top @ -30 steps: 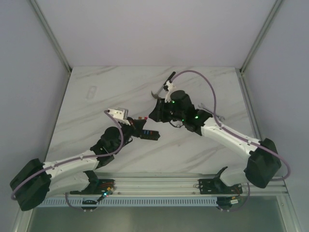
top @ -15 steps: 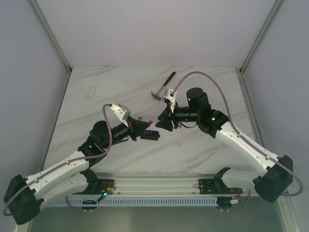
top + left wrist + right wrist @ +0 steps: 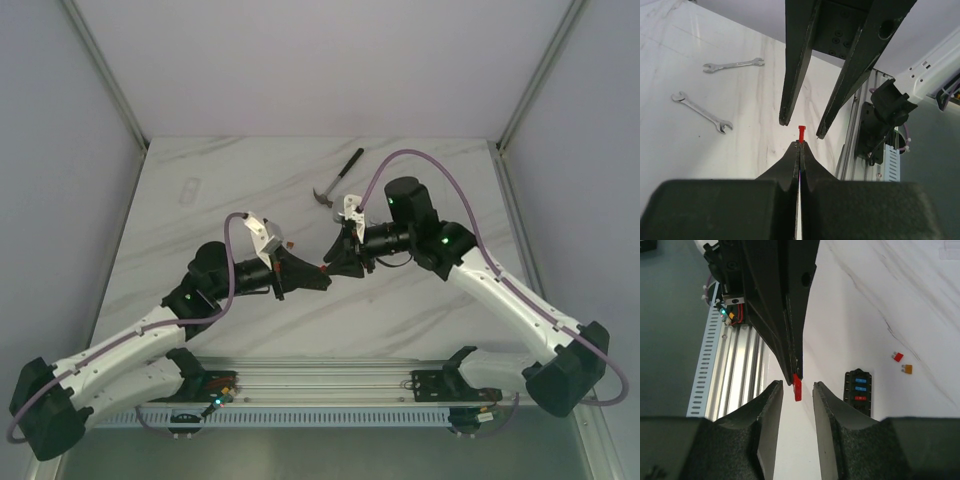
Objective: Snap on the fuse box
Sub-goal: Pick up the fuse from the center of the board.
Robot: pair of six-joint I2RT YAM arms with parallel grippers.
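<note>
My left gripper (image 3: 800,145) is shut on a small red fuse (image 3: 801,134), whose free end sticks out past the fingertips. It is held in the air above the table. My right gripper (image 3: 797,385) faces it, open, with a finger on either side of the red fuse (image 3: 797,386) and a gap on both sides. In the top view the two grippers meet tip to tip at the red fuse (image 3: 322,268). The fuse box (image 3: 858,390), black with blue and red fuses, lies flat on the table below, right of my right fingers. My left gripper hides it in the top view.
A loose red fuse (image 3: 898,357) and an orange one (image 3: 908,369) lie beyond the box. Two wrenches (image 3: 733,64) (image 3: 701,112) rest on the marble. A hammer (image 3: 338,176) lies at the back. The aluminium rail (image 3: 330,385) runs along the near edge.
My left gripper moved right and towards the near edge, over the fuse box, with the red fuse. My right gripper stayed about where it was, and its fingers now stand on either side of the fuse.
</note>
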